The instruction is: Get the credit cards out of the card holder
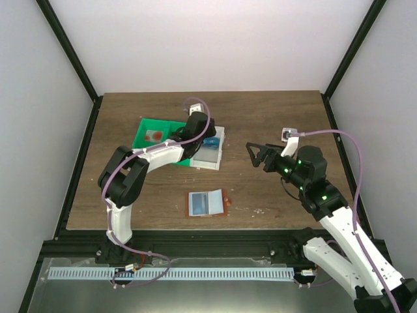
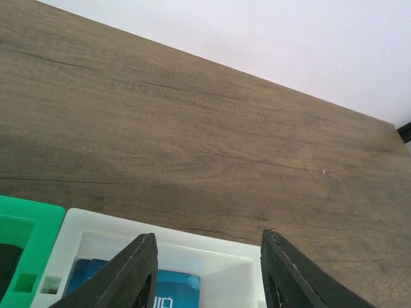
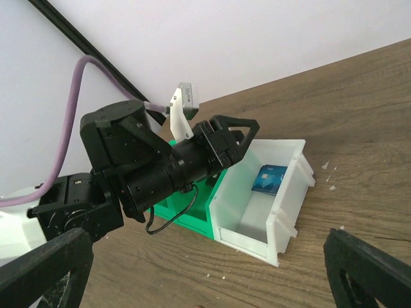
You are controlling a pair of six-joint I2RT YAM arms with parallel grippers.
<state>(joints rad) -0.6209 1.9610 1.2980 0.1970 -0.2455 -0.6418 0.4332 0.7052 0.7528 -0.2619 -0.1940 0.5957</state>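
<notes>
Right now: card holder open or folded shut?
Open. The card holder lies spread flat on the table, pale grey-blue lining up, orange-brown rim showing along its edges.

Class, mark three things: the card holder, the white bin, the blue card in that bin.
card holder point(image 1: 205, 203), top view, its pale lining.
white bin point(image 3: 291, 200), right wrist view, its outer end wall.
blue card point(image 3: 270, 179), right wrist view, its face.

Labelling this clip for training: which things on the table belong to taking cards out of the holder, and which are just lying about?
Job: card holder; blue credit card; white bin holding it.
Lying about: green bin; red item inside it.
</notes>
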